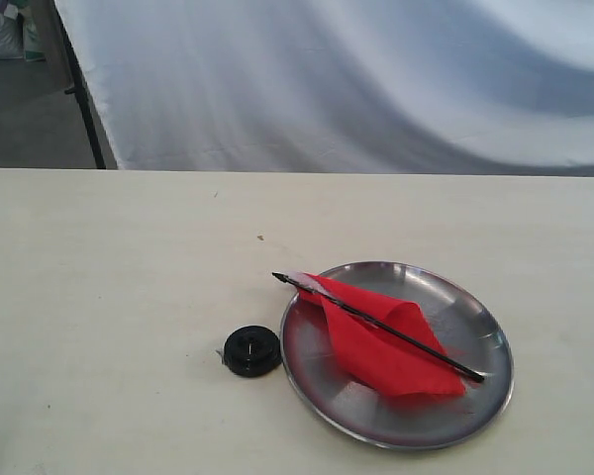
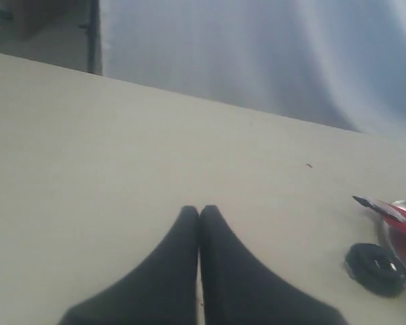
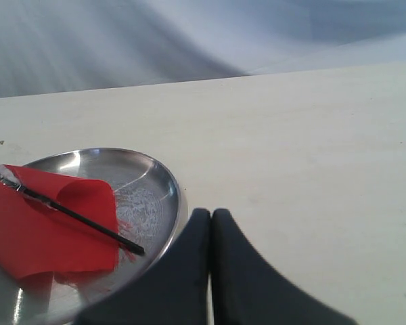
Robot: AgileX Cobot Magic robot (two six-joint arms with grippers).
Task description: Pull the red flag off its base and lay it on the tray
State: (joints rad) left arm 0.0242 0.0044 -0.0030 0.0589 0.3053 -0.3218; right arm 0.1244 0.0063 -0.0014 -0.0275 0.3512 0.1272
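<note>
Lying across the tray (image 1: pixel 490 341), the red flag (image 1: pixel 381 341) rests.

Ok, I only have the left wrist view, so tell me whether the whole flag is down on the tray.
Observer: The red flag has most of its cloth inside the tray, crumpled under the pole.
Operator: Give me the pole's far end.
Observer: It rests inside the rim, on the side away from the base.
Operator: Report the right gripper.
Observer: The right gripper is shut and holds nothing; the flag is free of it.
</note>
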